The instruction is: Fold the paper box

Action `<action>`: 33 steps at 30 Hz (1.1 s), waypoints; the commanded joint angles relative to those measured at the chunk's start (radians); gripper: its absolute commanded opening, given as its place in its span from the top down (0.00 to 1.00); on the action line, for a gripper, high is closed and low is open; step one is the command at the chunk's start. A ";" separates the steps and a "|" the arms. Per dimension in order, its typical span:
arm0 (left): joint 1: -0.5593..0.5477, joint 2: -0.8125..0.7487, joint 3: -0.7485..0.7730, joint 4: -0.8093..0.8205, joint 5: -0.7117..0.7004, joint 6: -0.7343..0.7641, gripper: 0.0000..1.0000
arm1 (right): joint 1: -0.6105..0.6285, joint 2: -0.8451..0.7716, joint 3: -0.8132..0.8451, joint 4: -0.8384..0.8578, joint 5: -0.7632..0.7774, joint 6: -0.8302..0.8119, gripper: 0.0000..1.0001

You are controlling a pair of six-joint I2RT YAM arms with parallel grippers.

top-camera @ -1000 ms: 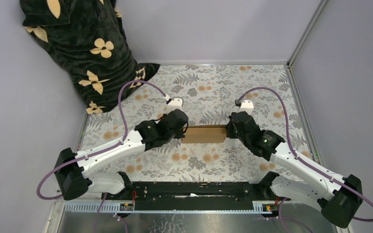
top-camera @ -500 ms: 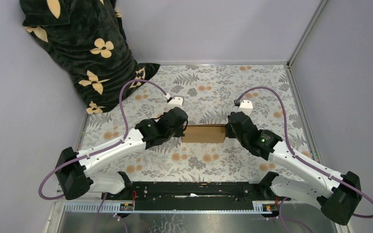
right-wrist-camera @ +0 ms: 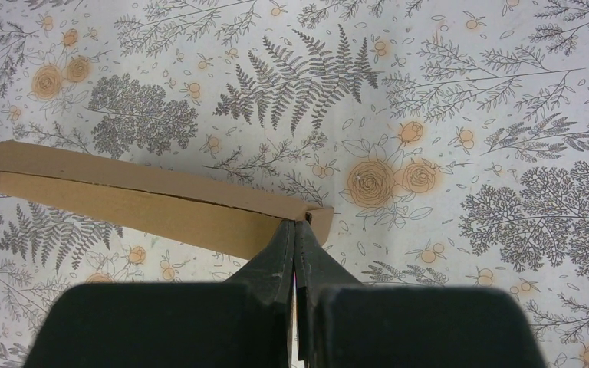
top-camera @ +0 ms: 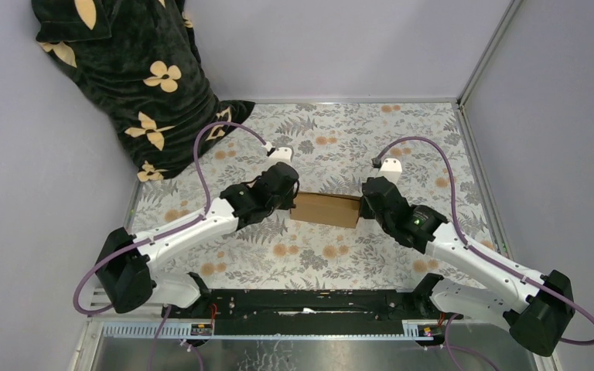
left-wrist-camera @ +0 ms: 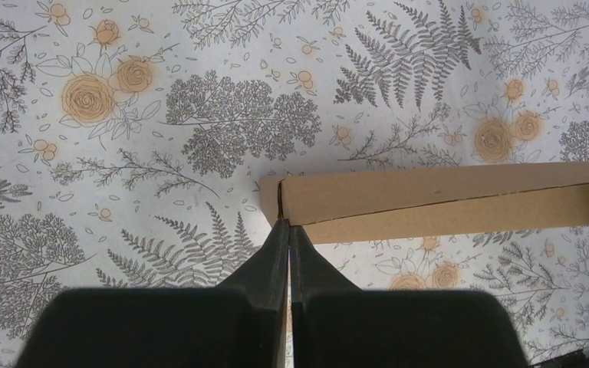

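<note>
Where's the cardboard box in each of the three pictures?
Top view: box at centre.
Left wrist: box right of centre, reaching the right edge.
Right wrist: box left of centre, reaching the left edge.
Shared landmark: the flowered cloth under it.

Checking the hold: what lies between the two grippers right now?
Only the paper box: it spans from the left gripper to the right gripper, each shut on one end. The top view shows it.
</note>
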State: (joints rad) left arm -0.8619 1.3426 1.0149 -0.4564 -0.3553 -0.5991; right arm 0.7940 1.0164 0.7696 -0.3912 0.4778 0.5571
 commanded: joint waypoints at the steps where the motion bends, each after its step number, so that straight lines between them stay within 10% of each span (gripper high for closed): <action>1: 0.022 0.047 -0.001 0.002 0.031 0.034 0.97 | 0.013 0.033 -0.035 -0.216 -0.013 -0.004 1.00; 33: 0.072 0.017 -0.005 0.025 0.070 0.088 0.97 | 0.023 0.100 0.032 -0.339 0.112 0.076 1.00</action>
State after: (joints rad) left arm -0.7979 1.3720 1.0256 -0.4034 -0.2909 -0.5362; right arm 0.8089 1.0718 0.8314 -0.4683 0.5518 0.6270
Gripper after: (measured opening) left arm 0.032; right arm 0.011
